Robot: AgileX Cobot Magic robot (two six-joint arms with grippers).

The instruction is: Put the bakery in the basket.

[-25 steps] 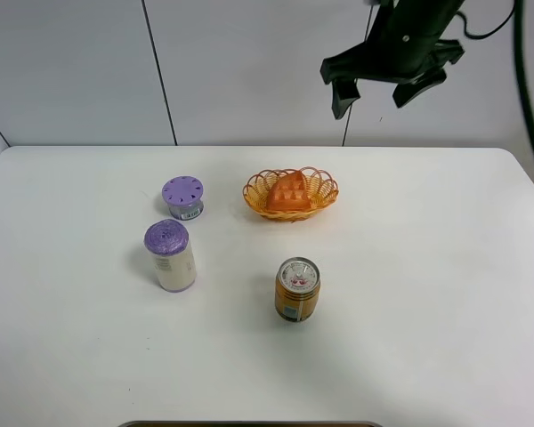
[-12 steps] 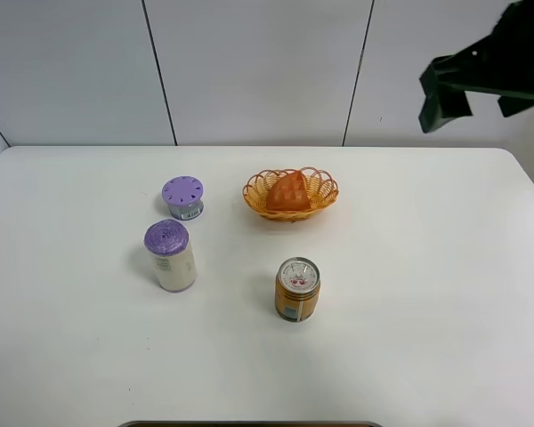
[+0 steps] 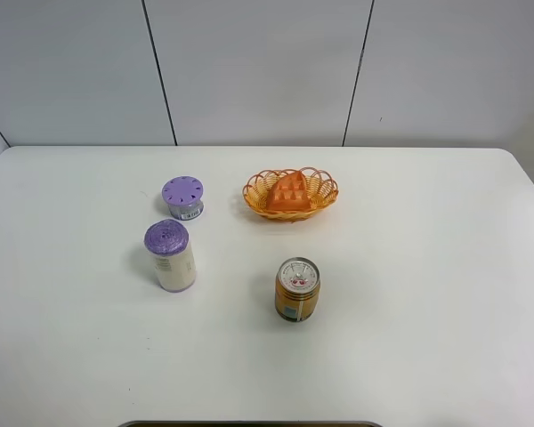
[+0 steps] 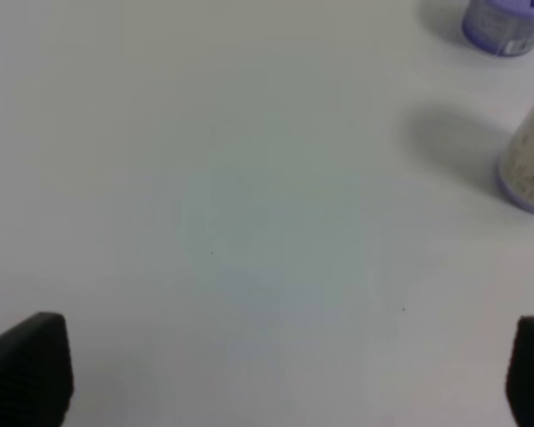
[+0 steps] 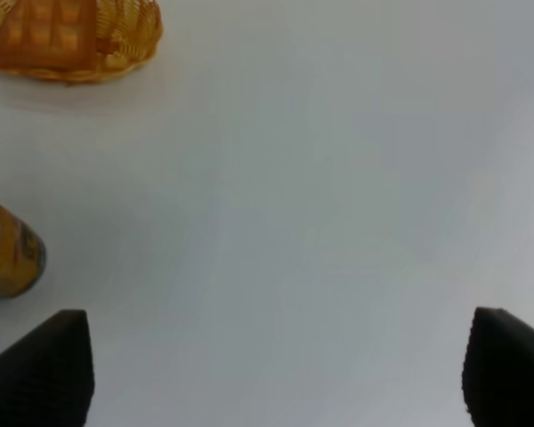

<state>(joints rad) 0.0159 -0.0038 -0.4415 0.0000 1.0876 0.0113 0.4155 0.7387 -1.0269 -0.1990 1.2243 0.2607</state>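
Wicker basket (image 3: 290, 194) at the far middle of the tabletop (image 3: 427, 294) already holds the bakery (image 3: 287, 192), so the task looks done. Compared with 1 second ago, the right gripper (image 5: 276, 374) has swung away from above it and out of the high view, jaws spread and empty; the left gripper (image 4: 289, 374) hangs equally released

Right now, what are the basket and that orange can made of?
The basket looks like woven wicker or wicker-look plastic, orange-yellow, with an open looped rim. The can seems to be metal: its top is shiny silver with a pull tab, and a glossy orange label wraps its side.
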